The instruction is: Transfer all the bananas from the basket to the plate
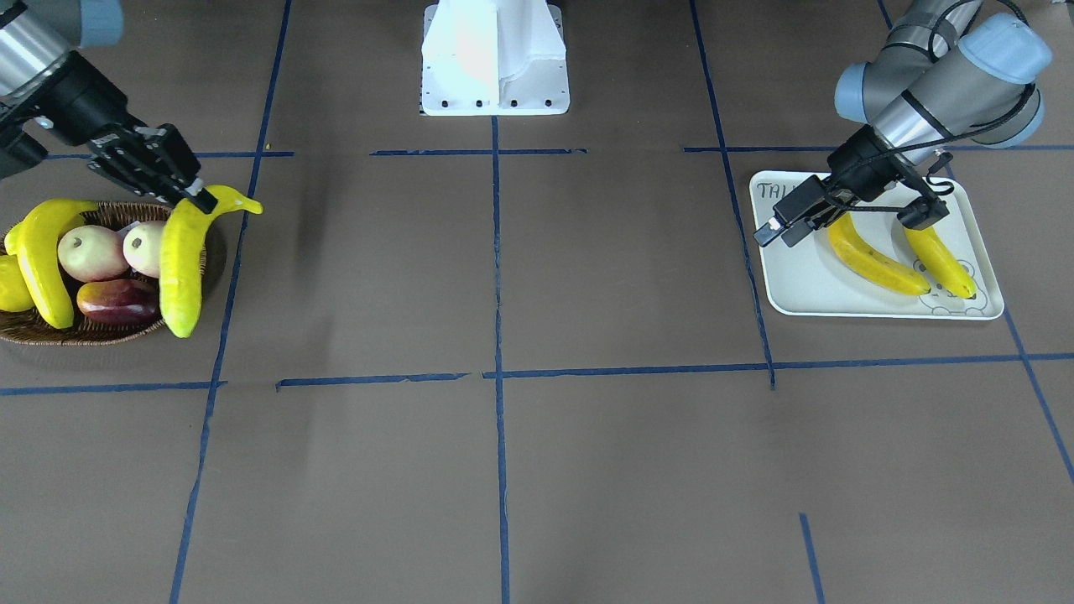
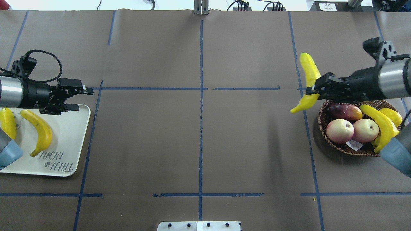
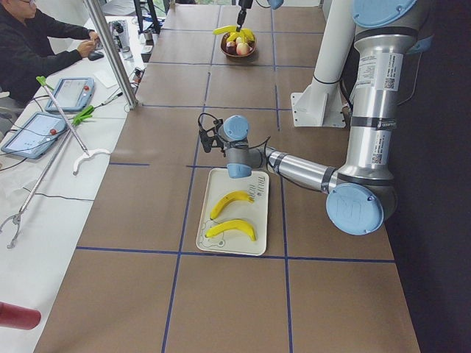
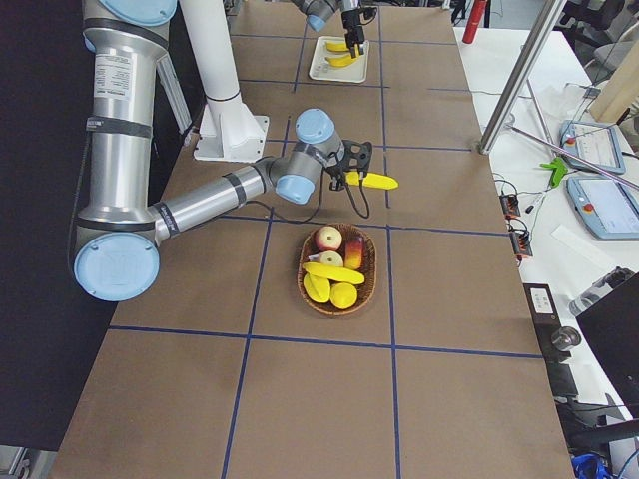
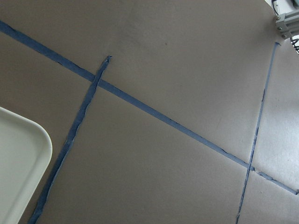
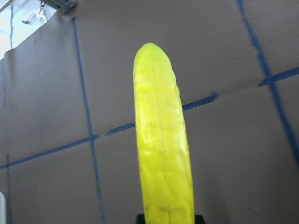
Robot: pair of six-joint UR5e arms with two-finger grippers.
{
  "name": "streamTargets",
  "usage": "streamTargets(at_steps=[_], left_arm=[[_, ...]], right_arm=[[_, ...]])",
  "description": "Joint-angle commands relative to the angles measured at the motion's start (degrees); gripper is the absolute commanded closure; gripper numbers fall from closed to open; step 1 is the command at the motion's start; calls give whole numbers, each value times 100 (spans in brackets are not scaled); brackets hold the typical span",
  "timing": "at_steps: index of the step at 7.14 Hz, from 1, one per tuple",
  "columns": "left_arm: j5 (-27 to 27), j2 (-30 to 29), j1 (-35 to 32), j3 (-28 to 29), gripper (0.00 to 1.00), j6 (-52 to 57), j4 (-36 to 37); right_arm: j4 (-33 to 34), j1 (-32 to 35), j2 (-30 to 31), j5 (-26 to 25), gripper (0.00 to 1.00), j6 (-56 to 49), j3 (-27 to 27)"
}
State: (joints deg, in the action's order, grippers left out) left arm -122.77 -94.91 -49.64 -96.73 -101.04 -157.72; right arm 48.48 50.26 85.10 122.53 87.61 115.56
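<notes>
Holding a banana (image 2: 309,69) near its stem end in the right gripper (image 2: 313,90), just off the basket's (image 2: 340,148) far-left rim; two bananas (image 2: 40,134) already on the plate (image 2: 74,141) way over left, one more in the basket. Best to carry slow and level toward the middle, to meet the wide-open, empty left gripper (image 2: 80,98) over the plate's far corner.

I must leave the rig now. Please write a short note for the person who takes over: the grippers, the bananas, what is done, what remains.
The right gripper is shut on the lifted banana, held outside the basket.
The left gripper is open and empty, over the edge of the plate.
Done: two bananas lie on the plate.
Left: bring the lifted banana to the plate, then the last banana, which lies in the basket among other fruit.
</notes>
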Motion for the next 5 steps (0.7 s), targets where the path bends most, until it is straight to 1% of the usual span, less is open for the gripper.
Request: streamTargets(at_steps=[1,2,3,4,5], left_arm=[[-2,-517,51,5,0,-860,4],[16,-789,60,5,1,-1404,-5],[303,-1140,182,-13,1,-1941,-5],[602,-1387,383,-39,1,-2268,4],[744,-1486,550,-74,1,-2402,13]], right_arm=[[-14,-1135,-1080,-1075,99,879,-130],[-14,-1611,-1413,-1578,99,898,-130],[-23,-2025,-1660,-2009,99,898,-121],[-14,-2464,-1793,-2623,99,880,-104],[-14,-2773,-1864,-3081,99,845,-95]])
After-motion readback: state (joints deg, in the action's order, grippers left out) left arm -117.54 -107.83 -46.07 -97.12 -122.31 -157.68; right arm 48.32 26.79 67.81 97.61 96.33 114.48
